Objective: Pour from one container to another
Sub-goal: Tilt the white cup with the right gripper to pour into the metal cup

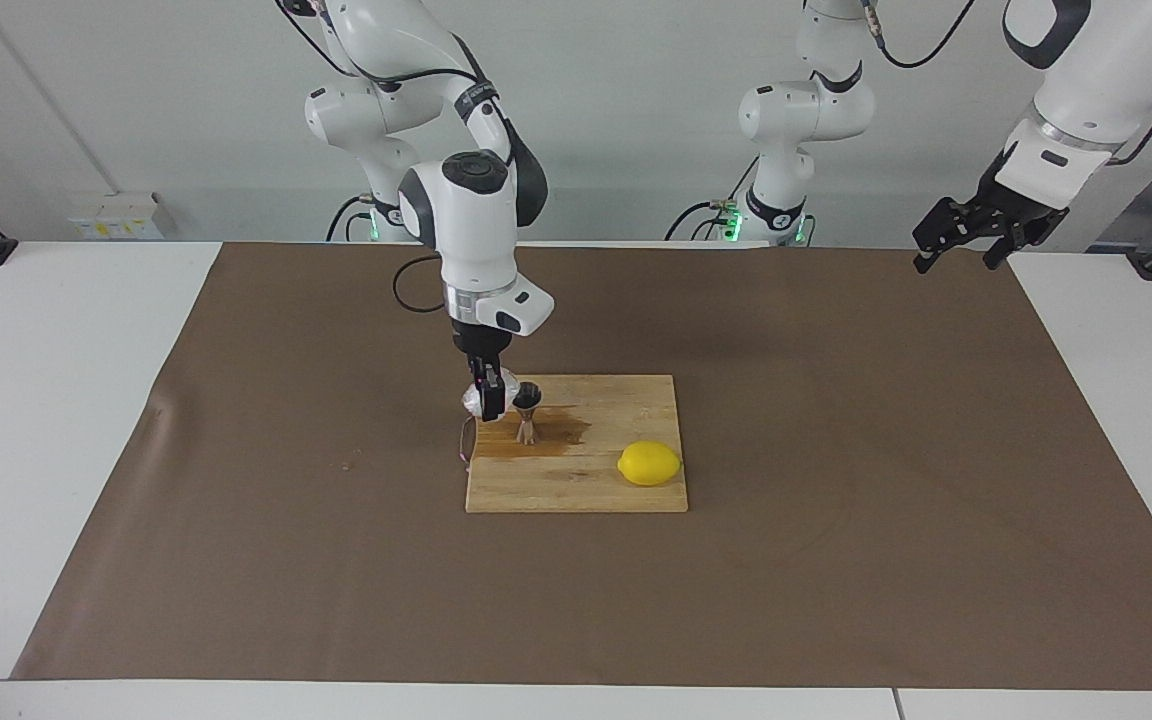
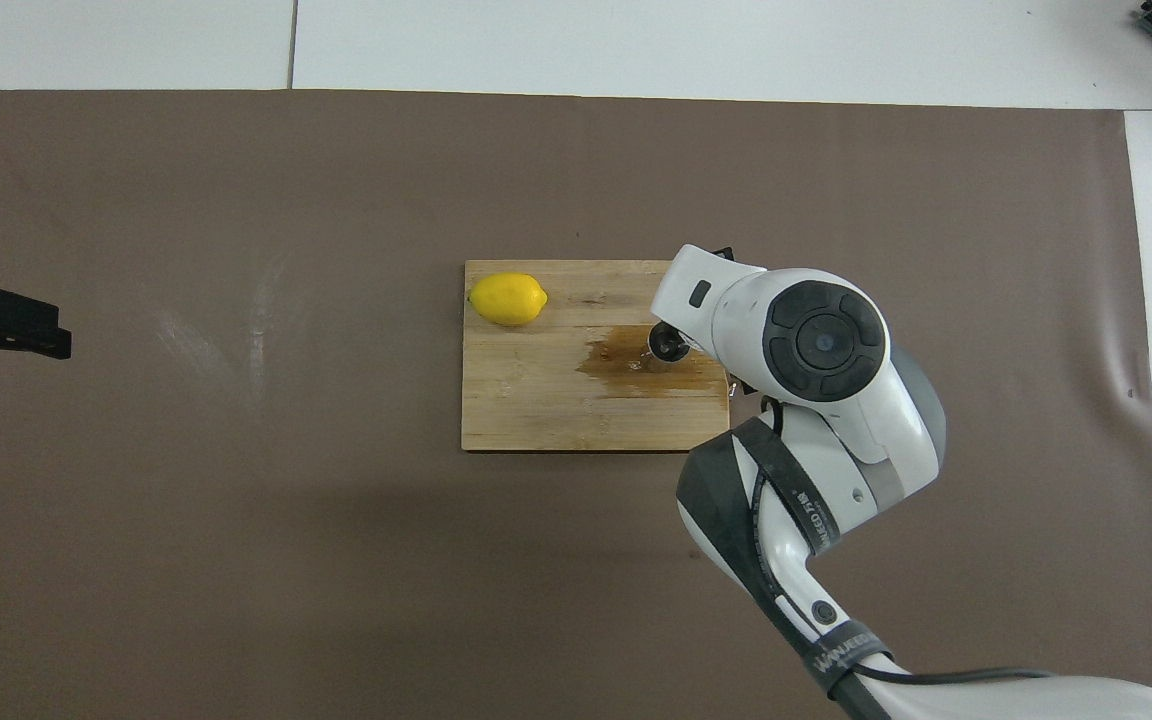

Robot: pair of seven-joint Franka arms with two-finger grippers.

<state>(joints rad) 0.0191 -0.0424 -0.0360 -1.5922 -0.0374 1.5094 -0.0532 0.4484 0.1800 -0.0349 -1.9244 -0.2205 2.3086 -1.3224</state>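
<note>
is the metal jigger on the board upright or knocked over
Upright. In the facing view the jigger stands on its base on the cutting board, in a dark wet stain, beside the glass cup held by the right pincer.

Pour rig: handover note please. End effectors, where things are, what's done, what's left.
Right end effector: shut on the glass cup, held up beside the jigger's mouth.
Left end effector: open, empty, waiting over the left arm's end of the table.
Jigger: upright on the cutting board, standing in a brown wet stain.
Lemon: on the board, toward the left arm's end.
Done: cup grasped and brought to the jigger; liquid already on the board.
Left: cannot tell whether any pour remains; set the cup down.
</note>
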